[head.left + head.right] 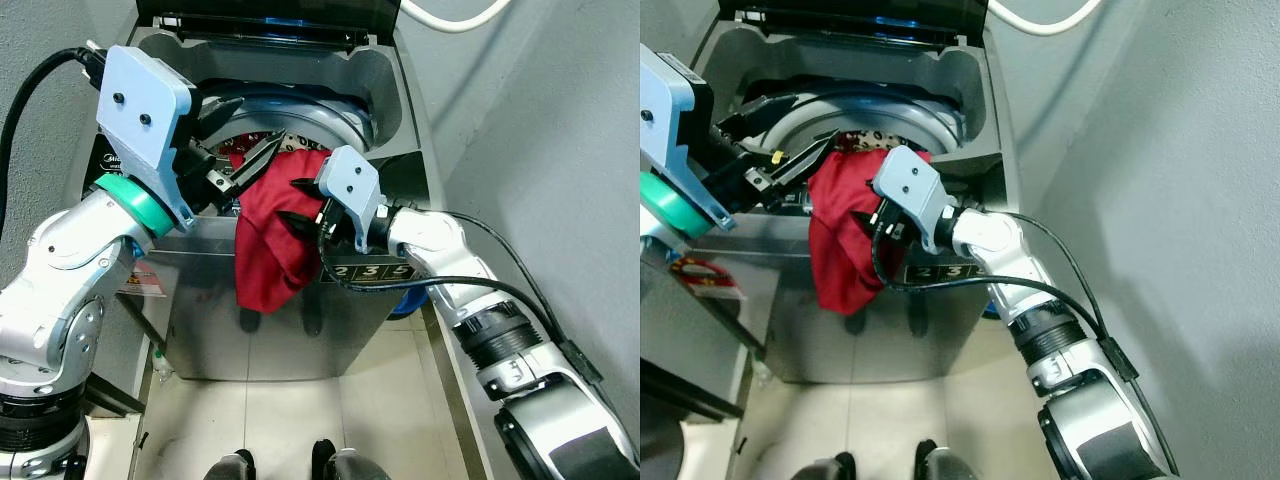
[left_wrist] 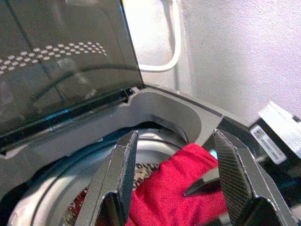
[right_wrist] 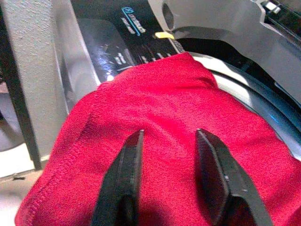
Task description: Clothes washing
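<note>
A red garment (image 1: 272, 235) lies over the front rim of the top-loading washing machine (image 1: 375, 90), part in the drum and part hanging down the front panel. My left gripper (image 1: 255, 160) is open over the drum, its tips just above the garment's upper left edge (image 2: 178, 188). My right gripper (image 1: 300, 200) is open at the garment's right side, and its fingers (image 3: 124, 174) rest against the red cloth without pinching it. A patterned cloth (image 1: 872, 135) shows inside the drum behind the red one.
The machine's dark lid (image 1: 270, 15) stands open at the back. A white hose (image 1: 450, 20) loops on the wall behind. Grey walls close in on both sides, the right one very near my right arm. My feet (image 1: 285, 465) stand on the tiled floor before the machine.
</note>
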### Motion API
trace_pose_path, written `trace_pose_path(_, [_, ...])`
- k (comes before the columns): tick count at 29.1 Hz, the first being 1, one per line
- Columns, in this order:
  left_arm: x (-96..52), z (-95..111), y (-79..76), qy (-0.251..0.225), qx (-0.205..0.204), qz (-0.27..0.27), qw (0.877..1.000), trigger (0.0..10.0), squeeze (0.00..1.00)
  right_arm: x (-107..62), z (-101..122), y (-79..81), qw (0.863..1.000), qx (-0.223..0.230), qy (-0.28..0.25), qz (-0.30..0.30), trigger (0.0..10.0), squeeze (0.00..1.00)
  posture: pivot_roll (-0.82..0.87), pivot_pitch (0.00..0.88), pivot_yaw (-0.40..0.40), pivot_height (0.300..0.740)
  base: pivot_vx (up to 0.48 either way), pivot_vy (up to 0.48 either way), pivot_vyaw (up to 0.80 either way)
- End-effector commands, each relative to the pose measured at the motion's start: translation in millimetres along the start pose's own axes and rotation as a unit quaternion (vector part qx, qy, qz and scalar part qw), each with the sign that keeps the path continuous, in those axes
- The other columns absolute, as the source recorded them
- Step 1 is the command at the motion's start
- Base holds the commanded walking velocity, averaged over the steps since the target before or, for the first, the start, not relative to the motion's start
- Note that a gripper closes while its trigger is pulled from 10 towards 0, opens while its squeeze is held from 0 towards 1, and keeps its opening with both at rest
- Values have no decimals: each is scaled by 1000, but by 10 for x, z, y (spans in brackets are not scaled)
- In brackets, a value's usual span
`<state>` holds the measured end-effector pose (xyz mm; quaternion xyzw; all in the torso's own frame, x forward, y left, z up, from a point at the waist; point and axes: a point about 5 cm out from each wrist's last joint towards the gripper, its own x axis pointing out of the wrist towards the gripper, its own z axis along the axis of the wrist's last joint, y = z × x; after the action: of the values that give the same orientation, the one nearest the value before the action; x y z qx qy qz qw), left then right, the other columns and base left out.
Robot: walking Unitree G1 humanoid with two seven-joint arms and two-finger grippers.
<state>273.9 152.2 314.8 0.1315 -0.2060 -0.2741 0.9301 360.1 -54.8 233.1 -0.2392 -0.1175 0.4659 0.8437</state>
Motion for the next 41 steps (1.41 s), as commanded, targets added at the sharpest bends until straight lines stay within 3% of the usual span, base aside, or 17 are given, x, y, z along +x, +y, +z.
trace_pose_path(1, [-40,-25,-63,9,-8,-19,1000,10000,0,-27,-152,15,999,14,38,-3,2431,0,61,161,-40,740,0,0,0])
trace_pose_path(2, [-40,-25,-63,9,-8,-19,1000,10000,0,-27,-152,15,999,14,38,-3,2431,0,61,161,-40,740,0,0,0])
trace_pose_path(3, [-64,-50,-82,11,-40,-24,999,10000,0,-25,-151,12,999,14,38,-4,0,0,62,162,-38,740,0,0,0])
trace_pose_path(4, [-64,-50,-82,11,-40,-24,999,10000,0,-25,-151,12,999,14,38,-4,0,0,62,162,-38,740,0,0,0])
trace_pose_path(5, [-89,-82,-91,15,-75,-20,997,10000,0,-25,-148,9,999,13,37,-5,0,0,61,162,-39,740,0,0,0])
trace_pose_path(9, [-126,-114,-97,23,-97,-11,995,10000,0,-25,-139,-1,999,15,34,-8,0,0,61,163,-37,740,0,0,0])
trace_pose_path(12, [-320,-304,29,122,-89,50,987,10000,0,-25,-82,-46,999,25,14,-20,0,0,67,165,-40,740,0,0,0])
trace_pose_path(14, [-392,-328,60,141,-86,52,985,10000,0,-20,-56,-64,999,29,6,-26,0,0,73,164,-41,740,0,0,0])
trace_pose_path(18, [-518,-334,73,155,-87,40,983,10000,0,-4,12,-110,998,37,-14,-40,0,0,79,162,-42,740,0,0,0])
trace_pose_path(24, [-559,-358,62,164,-88,37,982,10000,0,12,111,-182,996,46,-38,-60,0,0,76,158,-43,740,0,0,0])
trace_pose_path(27, [-527,-340,60,158,-92,36,983,10000,0,24,408,-391,982,65,-120,-127,0,0,73,153,-45,740,0,0,0])
trace_pose_path(28, [-506,-325,58,154,-94,34,983,10000,0,27,567,-491,971,79,-161,-158,1020,0,73,150,-44,740,0,0,0])
trace_pose_path(29, [-506,-325,58,154,-94,34,983,10000,0,27,567,-491,971,79,-161,-158,1020,0,73,150,-44,740,0,0,0])
trace_pose_path(30, [-471,-303,43,149,-95,27,984,10000,0,41,793,-626,951,94,-212,-204,6000,0,71,149,-42,740,0,0,0])
trace_pose_path(31, [-456,-299,20,148,-98,23,984,10000,0,67,879,-659,945,99,-228,-214,10000,0,70,149,-42,740,0,0,0])
trace_pose_path(38, [-389,-286,-118,135,-112,-1,985,10000,0,259,1240,-724,920,92,-273,-264,10000,0,67,157,-46,740,0,0,0])
trace_pose_path(41, [-375,-291,-138,133,-114,-2,984,10000,0,316,1308,-722,919,90,-272,-269,10000,0,67,158,-46,740,0,0,0])
